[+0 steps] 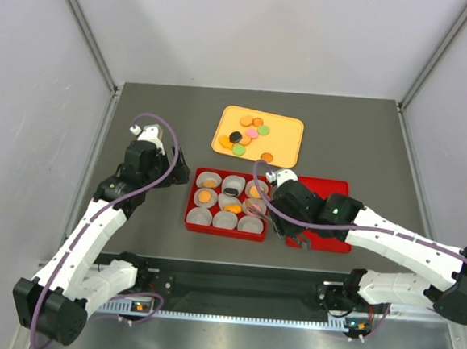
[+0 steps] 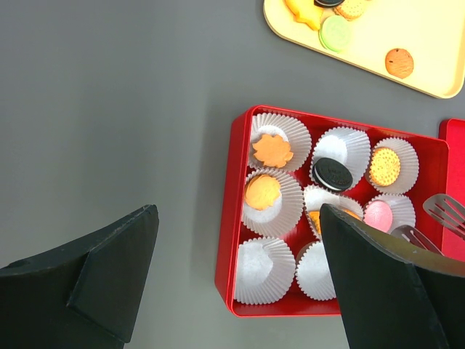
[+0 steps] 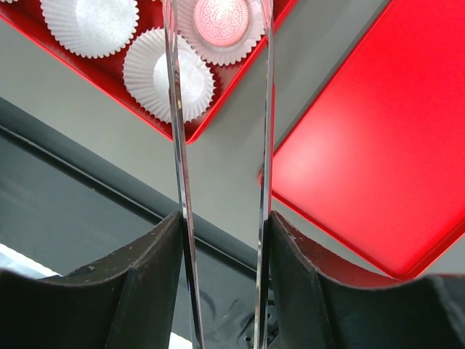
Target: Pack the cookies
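Pink cookie in paper cup inside red box, between tongs tips; right fingers pinching tongs, left fingers spread above desk. Ease squeeze, lift straight up; other cookies on yellow tray

On the grey counter, a yellow tray holds loose cookies. Nearer, a red box carries nine paper cups, several filled. The right claw hangs over its right column, and a red lid lies just beside. The left claw hovers apart.
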